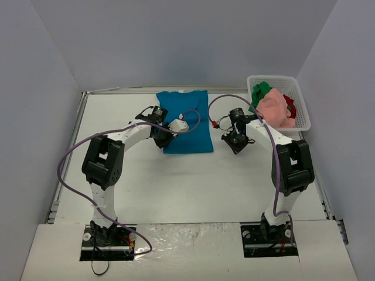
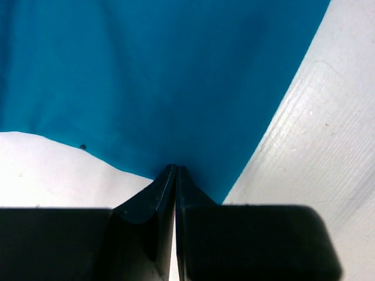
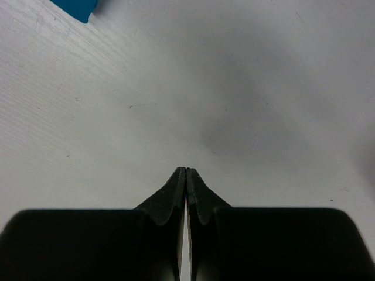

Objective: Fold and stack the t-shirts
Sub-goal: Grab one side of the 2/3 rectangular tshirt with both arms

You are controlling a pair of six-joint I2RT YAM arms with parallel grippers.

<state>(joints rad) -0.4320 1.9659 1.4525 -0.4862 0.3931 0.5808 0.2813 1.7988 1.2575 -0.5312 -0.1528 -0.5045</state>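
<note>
Left gripper (image 2: 176, 170): my fingers pressed together, tips at hem of teal-blue t-shirt (image 1: 190, 120), near its corner. No cloth is pinched between them. Shirt lies flat on table (image 1: 176, 181), far centre. Right gripper (image 3: 186, 171): my fingers closed on nothing, over table just right of shirt. Pink t-shirt (image 1: 272, 108), green t-shirt (image 1: 261, 91) and red t-shirt (image 1: 291, 105) bunched in white basket (image 1: 306, 114), far right corner.

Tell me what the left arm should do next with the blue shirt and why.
Probably open, then close on the blue shirt's near edge to grip it: the left gripper looks shut above that edge, not yet gripping it, the right gripper shut over the table.
</note>
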